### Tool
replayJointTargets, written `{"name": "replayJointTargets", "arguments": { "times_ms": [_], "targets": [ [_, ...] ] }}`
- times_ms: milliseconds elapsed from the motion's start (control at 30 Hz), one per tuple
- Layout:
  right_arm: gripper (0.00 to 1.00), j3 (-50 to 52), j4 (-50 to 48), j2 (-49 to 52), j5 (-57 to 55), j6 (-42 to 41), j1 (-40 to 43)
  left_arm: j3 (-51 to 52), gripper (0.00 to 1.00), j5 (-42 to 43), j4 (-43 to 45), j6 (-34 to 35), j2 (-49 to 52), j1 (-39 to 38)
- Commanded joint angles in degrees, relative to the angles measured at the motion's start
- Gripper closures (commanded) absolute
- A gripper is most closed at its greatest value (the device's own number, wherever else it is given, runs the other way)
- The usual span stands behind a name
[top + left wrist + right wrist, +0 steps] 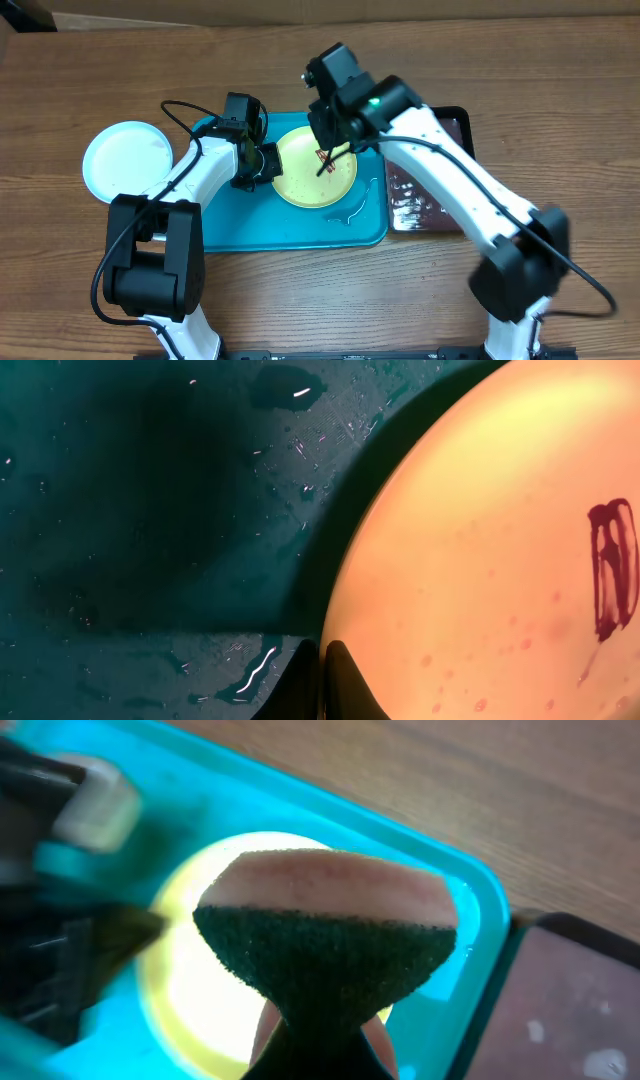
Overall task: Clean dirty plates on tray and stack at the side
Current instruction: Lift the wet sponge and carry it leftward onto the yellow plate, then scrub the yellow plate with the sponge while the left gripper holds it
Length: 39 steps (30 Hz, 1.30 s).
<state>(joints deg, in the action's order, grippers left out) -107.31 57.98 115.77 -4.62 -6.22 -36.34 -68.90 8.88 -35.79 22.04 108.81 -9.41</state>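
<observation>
A yellow-green plate [312, 178] lies on the turquoise tray [260, 232]. It carries a brown-red smear [325, 160], which also shows in the left wrist view [610, 570]. My left gripper [262, 165] is shut on the plate's left rim; its dark fingertips [322, 675] meet at the plate's edge [480, 560]. My right gripper [335, 148] hovers over the plate, shut on a sponge [325, 950] with a dark green scouring face. A pale white plate [128, 160] lies on the table left of the tray. No third plate can be told apart.
A smaller black tray [440, 190] with a wet, brownish surface stands against the turquoise tray's right side. Water puddles [350, 212] lie on the turquoise tray near its front right, and droplets [260, 660] show on it in the left wrist view.
</observation>
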Motion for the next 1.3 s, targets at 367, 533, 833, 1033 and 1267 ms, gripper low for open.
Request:
{"name": "replayJointTargets", "arguments": {
  "times_ms": [367, 533, 833, 1033, 1267],
  "targets": [
    [0.92, 0.6, -0.2, 12.4, -4.3, 0.3, 0.3, 0.3, 0.96, 1.2, -0.1, -1.5, 0.4, -0.4],
    [0.69, 0.8, -0.7, 12.7, -3.1, 0.3, 0.3, 0.3, 0.96, 1.2, -0.1, -1.5, 0.4, -0.4],
    [0.55, 0.9, -0.3, 13.0, -3.0, 0.3, 0.3, 0.3, 0.96, 1.2, -0.1, -1.5, 0.4, -0.4],
    [0.55, 0.9, -1.1, 14.1, -3.0, 0.3, 0.4, 0.3, 0.96, 1.2, -0.1, -1.5, 0.4, -0.4],
    [0.82, 0.9, -1.1, 16.0, -3.0, 0.3, 0.4, 0.3, 0.96, 1.2, -0.1, -1.5, 0.4, -0.4]
  ]
}}
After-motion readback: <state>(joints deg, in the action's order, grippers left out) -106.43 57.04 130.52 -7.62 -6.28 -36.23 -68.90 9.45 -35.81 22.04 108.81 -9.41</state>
